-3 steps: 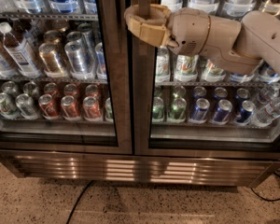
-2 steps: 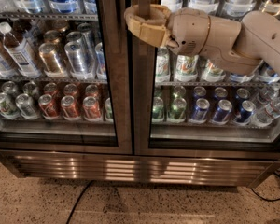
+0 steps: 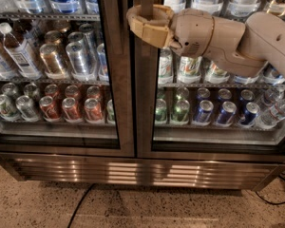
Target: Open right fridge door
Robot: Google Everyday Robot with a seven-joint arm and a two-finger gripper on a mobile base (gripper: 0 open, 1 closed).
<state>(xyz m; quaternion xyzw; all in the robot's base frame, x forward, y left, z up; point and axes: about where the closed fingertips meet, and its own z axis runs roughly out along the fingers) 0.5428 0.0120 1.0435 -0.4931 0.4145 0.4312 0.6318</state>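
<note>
Now, camera view: gripper [image 3: 135, 22] at 12 o'clock, over left frame edge of right fridge door [image 3: 213, 132]; arm enters from 2 o'clock. Gripper is shut; cannot tell whether it holds anything. Door fills 3 o'clock side, looks shut.

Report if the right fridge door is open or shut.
Shut: the right fridge door lies flush with the left door; the gripper is at its upper frame.

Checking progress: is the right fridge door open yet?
No, the right fridge door sits flush with its twin, the gripper at its upper frame.
</note>
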